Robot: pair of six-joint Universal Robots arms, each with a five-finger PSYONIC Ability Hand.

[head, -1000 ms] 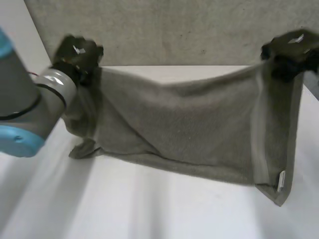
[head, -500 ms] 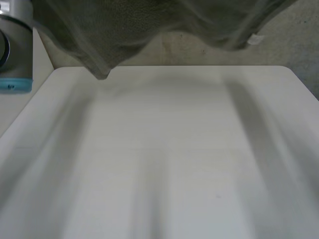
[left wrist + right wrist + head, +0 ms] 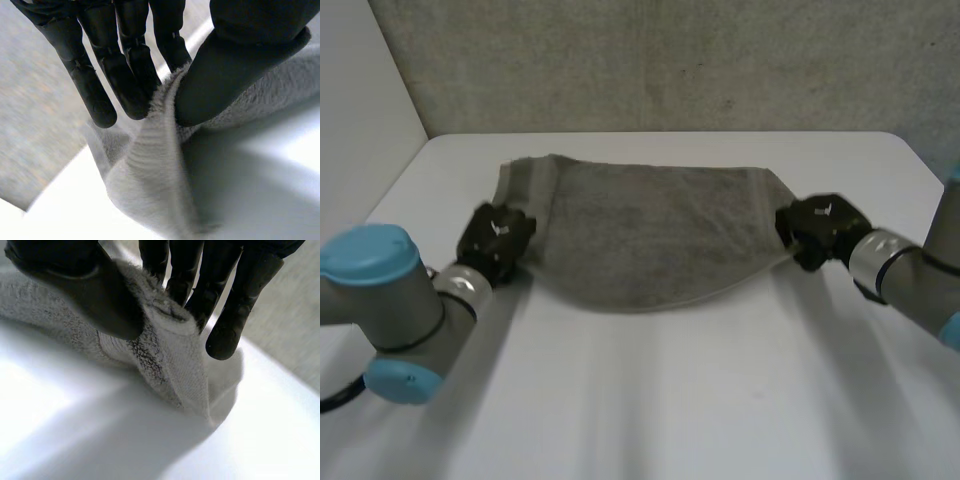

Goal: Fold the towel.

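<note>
Head view: the towel (image 3: 650, 235) lies on the far half of the white table (image 3: 670, 400). Its near edge sags in a curve between the two hands. The left hand (image 3: 495, 238) is at the towel's left end and the right hand (image 3: 820, 228) at its right end, both low by the tabletop. In the left wrist view the thumb (image 3: 235, 65) pinches a ridge of cloth against the fingers (image 3: 120, 65). In the right wrist view that hand's thumb likewise clamps a bunched edge, with its fingers behind it.

Both pinches look shallow, right at the hem, so a brisk lift or a pull outward could draw the cloth free on one side. The bowed near edge and the rumpled far-left corner suggest uneven tension. A fold made from this state would probably come out skewed, with the edges not meeting (the left end looks the more crumpled).

It is hard to tell whether each hand holds a true corner or just a gather of edge. It is also unclear how many layers sit in each pinch. The backs of the hands cover the grip points in the head view. Whether the towel already lies doubled cannot be made out.
</note>
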